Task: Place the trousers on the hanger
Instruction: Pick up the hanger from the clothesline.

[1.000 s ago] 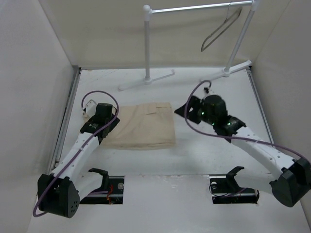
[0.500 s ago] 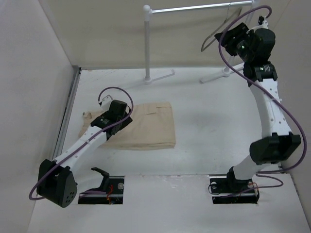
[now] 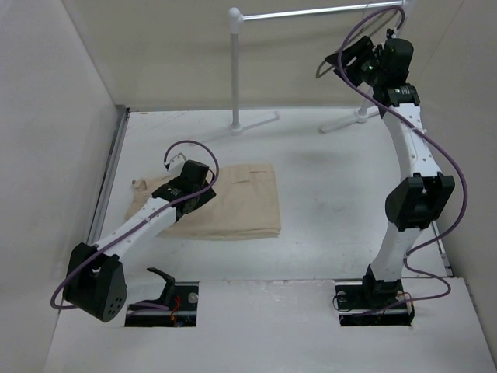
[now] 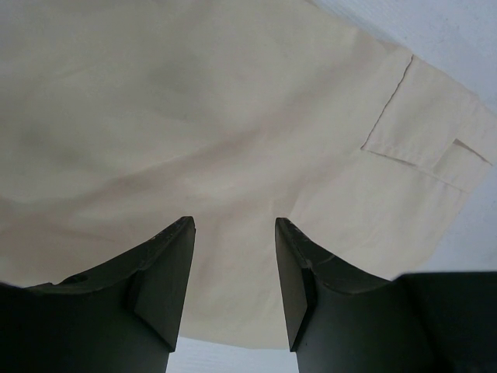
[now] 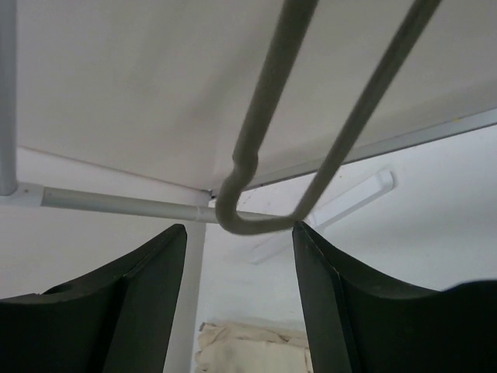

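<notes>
1. white table (image 3: 334, 194): folded beige cloth trousers (image 3: 241, 202) lay flat, left of centre.
2. left gripper (image 4: 233, 256): jaws stood parted over the cloth.
3. right gripper (image 5: 239, 256): jaws wide beneath the bend of the thin grey wire hanger (image 5: 272, 78); best centred before closing.

Looking down on the trousers (image 4: 194, 116), beige and smooth, filling most of the view. Poised over the trousers' near part with the left gripper (image 4: 233, 233) parted, only cloth between the dark fingers (image 4: 167, 272). Toward the trousers' upper right, a stitched pocket (image 4: 423, 128); beyond that edge, white table (image 4: 443, 31).
</notes>
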